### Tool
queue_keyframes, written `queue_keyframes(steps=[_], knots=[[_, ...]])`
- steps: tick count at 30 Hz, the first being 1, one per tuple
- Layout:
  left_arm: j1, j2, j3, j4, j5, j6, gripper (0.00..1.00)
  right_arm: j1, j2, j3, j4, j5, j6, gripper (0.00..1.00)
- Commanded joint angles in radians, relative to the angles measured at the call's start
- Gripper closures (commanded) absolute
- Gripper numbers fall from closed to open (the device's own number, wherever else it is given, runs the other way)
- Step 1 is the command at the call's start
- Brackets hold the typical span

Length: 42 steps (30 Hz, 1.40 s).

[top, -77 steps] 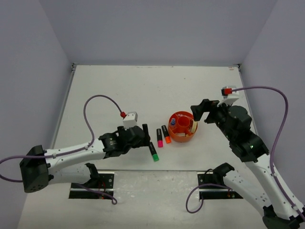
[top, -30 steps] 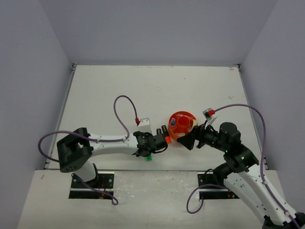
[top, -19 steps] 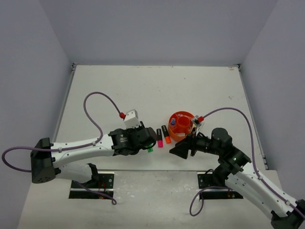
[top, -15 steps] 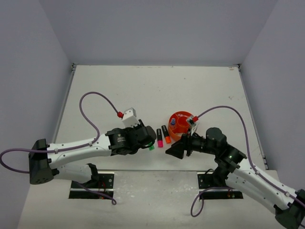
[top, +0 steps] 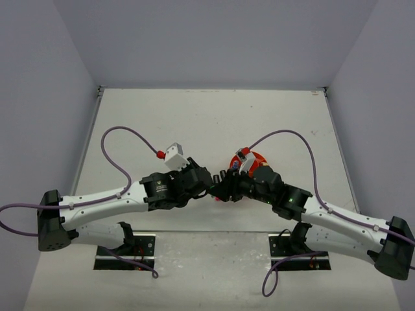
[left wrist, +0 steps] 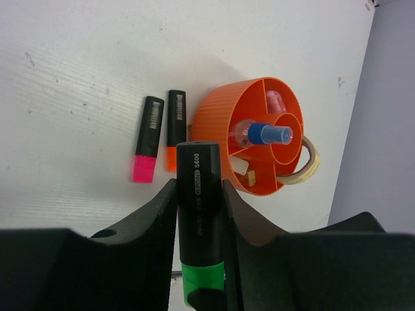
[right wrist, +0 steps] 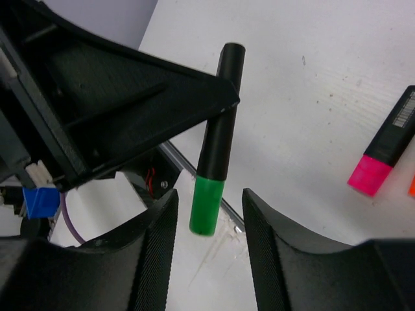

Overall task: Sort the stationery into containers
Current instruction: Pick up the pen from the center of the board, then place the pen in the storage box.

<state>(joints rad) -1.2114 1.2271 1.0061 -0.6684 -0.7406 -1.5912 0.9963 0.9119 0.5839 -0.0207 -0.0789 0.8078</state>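
Right wrist view: black green-capped plastic marker [right wrist: 218,129], clamped in left gripper [left wrist: 199,188], between right gripper [right wrist: 209,201] jaws standing parted; we close squarely before left releases.

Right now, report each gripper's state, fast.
Left gripper: shut on the green-capped marker.
Right gripper: open, jaws either side of that marker's cap.

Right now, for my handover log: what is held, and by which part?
Left gripper grips the green-capped marker by its black barrel; right gripper holds nothing.
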Motion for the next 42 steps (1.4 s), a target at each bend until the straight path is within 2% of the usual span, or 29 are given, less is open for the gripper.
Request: queue_keyframes(steps=[1, 5, 9, 11, 13, 14, 18, 21, 22, 23, 26, 30, 34, 38, 42], knots=[[-0.002, -0.047, 0.001, 0.071, -0.055, -0.044, 1.0, 0.006, 0.05, 0.069, 0.04, 0.088, 0.017, 0.56], [-0.002, -0.059, -0.006, 0.081, -0.062, -0.043, 1.0, 0.009, 0.083, 0.082, 0.038, 0.082, 0.024, 0.61], [-0.002, -0.074, -0.02, 0.085, -0.072, -0.05, 1.0, 0.013, 0.067, 0.074, 0.037, 0.083, 0.028, 0.61], [-0.002, -0.078, -0.03, 0.095, -0.071, -0.053, 1.0, 0.014, 0.06, 0.077, 0.029, 0.082, 0.024, 0.71], [-0.002, -0.078, -0.037, 0.107, -0.067, -0.049, 1.0, 0.015, 0.054, 0.087, 0.018, 0.083, 0.015, 0.96], [-0.002, -0.078, -0.04, 0.112, -0.065, -0.046, 1.0, 0.014, 0.052, 0.093, -0.003, 0.088, 0.008, 0.99], [-0.002, -0.084, -0.06, 0.132, -0.062, -0.027, 0.98, 0.013, 0.05, 0.129, -0.092, 0.128, -0.015, 1.0], [-0.004, -0.108, -0.089, 0.171, -0.065, 0.008, 0.64, 0.013, 0.041, 0.145, -0.136, 0.172, -0.043, 1.0], [-0.003, -0.119, -0.099, 0.181, -0.069, 0.015, 0.37, 0.01, 0.036, 0.152, -0.157, 0.185, -0.058, 1.0], [-0.002, -0.132, -0.117, 0.189, -0.076, 0.028, 0.02, 0.003, 0.028, 0.167, -0.197, 0.208, -0.078, 1.0], [-0.001, -0.175, -0.127, 0.152, -0.125, 0.047, 0.0, -0.063, 0.025, 0.201, -0.301, 0.211, -0.121, 1.0], [-0.002, -0.194, -0.066, -0.108, -0.22, 0.003, 0.0, -0.152, 0.004, 0.253, -0.492, 0.201, -0.194, 1.0], [0.0, -0.215, -0.047, -0.249, -0.295, 0.007, 0.0, -0.179, 0.01, 0.364, -0.71, 0.225, -0.262, 1.0], [0.0, -0.273, -0.087, -0.221, -0.299, 0.13, 0.0, -0.202, 0.061, 0.487, -0.9, 0.278, -0.313, 1.0], [0.0, -0.333, -0.148, -0.067, -0.249, 0.3, 0.0, -0.268, 0.143, 0.543, -0.992, 0.273, -0.353, 1.0]])
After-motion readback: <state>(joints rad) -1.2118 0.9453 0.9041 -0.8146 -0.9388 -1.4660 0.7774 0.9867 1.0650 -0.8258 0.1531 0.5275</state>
